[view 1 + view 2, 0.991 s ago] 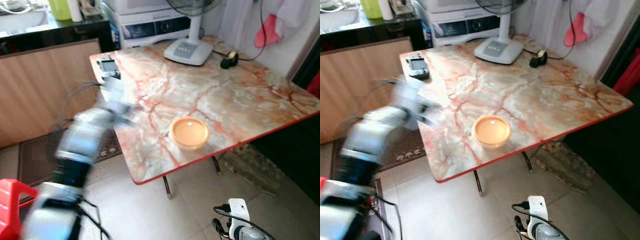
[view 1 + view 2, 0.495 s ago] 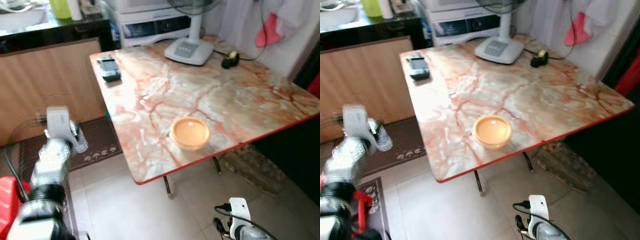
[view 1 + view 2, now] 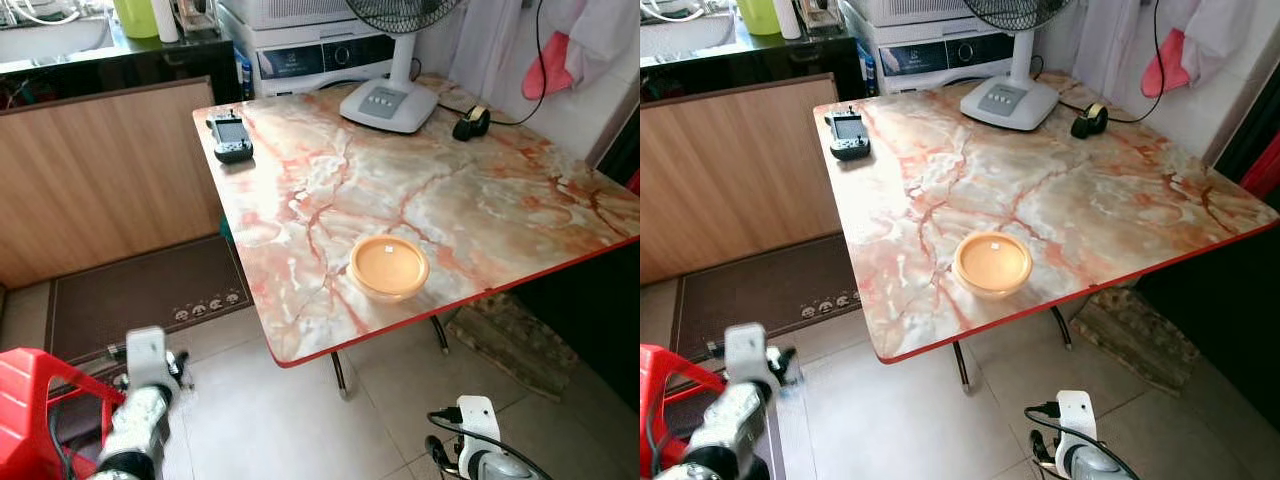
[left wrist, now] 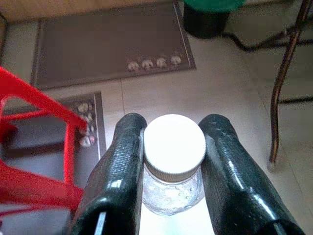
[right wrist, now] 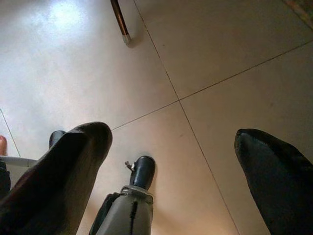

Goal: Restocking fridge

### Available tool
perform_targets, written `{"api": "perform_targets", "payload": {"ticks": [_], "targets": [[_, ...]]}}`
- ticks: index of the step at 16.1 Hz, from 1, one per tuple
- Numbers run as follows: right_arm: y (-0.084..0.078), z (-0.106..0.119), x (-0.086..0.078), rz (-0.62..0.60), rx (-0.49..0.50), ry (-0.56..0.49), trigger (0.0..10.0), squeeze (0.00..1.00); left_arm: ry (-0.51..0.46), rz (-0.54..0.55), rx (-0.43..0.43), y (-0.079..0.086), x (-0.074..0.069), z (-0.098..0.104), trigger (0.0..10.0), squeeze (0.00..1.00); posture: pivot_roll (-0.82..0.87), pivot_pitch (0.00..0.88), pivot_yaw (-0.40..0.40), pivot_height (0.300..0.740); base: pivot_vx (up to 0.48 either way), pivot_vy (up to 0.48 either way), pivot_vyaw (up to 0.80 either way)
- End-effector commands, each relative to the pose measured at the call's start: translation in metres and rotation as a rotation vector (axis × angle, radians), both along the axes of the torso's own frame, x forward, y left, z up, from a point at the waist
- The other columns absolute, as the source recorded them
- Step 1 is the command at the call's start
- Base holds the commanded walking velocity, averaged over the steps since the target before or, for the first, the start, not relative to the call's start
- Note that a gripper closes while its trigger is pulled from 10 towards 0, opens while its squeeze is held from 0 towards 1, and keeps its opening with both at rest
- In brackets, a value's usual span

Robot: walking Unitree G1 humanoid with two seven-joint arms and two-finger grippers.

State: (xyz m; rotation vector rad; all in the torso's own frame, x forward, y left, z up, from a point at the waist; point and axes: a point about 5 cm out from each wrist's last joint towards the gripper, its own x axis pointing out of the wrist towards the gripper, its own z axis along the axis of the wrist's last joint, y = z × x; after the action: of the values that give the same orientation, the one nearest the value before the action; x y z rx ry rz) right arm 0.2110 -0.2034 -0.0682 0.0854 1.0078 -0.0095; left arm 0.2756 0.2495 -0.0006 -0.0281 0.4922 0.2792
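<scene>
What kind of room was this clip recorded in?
Most likely a home kitchen or utility corner: a marble-pattern table with a desk fan on it, a washing machine behind it, and a dark counter over wood-panelled cabinets.

You have a marble-patterned bench [image 3: 480, 200] ahead of you, with an orange bowl [image 3: 388, 267] near its front edge, a fan base [image 3: 390, 103] at the back and a small handset [image 3: 231, 137] at the far left corner. A brown mat [image 3: 140, 295] lies on the floor beside it.
</scene>
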Motion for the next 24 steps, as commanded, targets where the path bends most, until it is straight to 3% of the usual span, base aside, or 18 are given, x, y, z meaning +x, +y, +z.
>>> {"api": "perform_targets", "payload": {"ticks": [1,3,8,14,22,24], "targets": [[-0.001,-0.002,-0.003,-0.013,-0.003,0.01,10.0,0.0,0.047,-0.026,-0.001,-0.007,-0.01,-0.013,10.0,0.0,0.16,0.0,-0.032,0.74,0.0,0.0,0.0],[-0.001,-0.001,-0.002,-0.032,0.002,0.001,10.0,0.0,0.173,-0.077,0.001,-0.02,-0.028,-0.034,10.0,0.0,0.16,0.0,-0.036,0.74,0.0,0.0,0.0],[-0.003,0.0,-0.001,-0.036,-0.004,0.0,10.0,0.0,0.312,-0.154,0.016,-0.031,-0.055,-0.057,10.0,0.0,0.16,0.0,-0.042,0.74,0.0,0.0,0.0],[-0.004,-0.001,-0.002,-0.031,-0.015,0.022,10.0,0.0,0.362,-0.134,-0.012,-0.037,-0.069,-0.067,10.0,0.0,0.15,0.001,-0.046,0.74,0.0,0.0,-0.23],[-0.003,-0.001,-0.002,-0.013,-0.016,0.028,10.0,0.0,0.383,-0.149,-0.008,-0.038,-0.067,-0.066,10.0,0.0,0.15,0.0,-0.047,0.74,0.0,0.0,-0.79],[-0.003,-0.001,-0.002,0.002,-0.016,0.025,10.0,0.0,0.388,-0.148,-0.015,-0.038,-0.068,-0.067,10.0,0.0,0.15,0.0,-0.044,0.74,0.0,0.0,0.0]]}}
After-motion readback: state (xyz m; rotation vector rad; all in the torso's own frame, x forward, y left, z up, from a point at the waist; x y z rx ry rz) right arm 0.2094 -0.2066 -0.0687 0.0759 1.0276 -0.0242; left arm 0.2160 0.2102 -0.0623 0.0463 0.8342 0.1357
